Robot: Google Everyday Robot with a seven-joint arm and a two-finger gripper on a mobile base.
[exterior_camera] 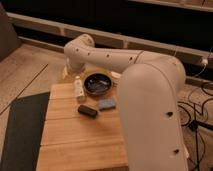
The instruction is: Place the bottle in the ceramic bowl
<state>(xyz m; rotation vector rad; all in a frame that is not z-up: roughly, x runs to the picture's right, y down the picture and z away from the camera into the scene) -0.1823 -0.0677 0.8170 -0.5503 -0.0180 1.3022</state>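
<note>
Bottle (78, 88) stands just in front of the robot's pincer (72, 69), which hangs well above the far left edge of the table (80, 142), under the bend of the white arm (145, 95). The pincer is in shadow and partly behind the arm's rounded joint, so I cannot tell whether it is open or closed, or whether it touches the bottle.

The bottle is upright, its long axis vertical and its white cap on top. Just right of it, and to the pincer's right, sits the ceramic bowl (98, 84), dark and glossy; bottle and bowl look nearly touching. Nearer to me than the bowl lies a blue sponge (106, 104), with a black block (87, 110) beside it, below the bottle.

The table is pale wooden slats. A dark mat (22, 127) lies on the speckled floor (25, 75) left of it. Behind the pincer runs a dark wall (125, 20) with a pale ledge (45, 25). Cables (199, 117) trail on the floor far right.

The arm fills the right foreground, hiding the table's right side.
</note>
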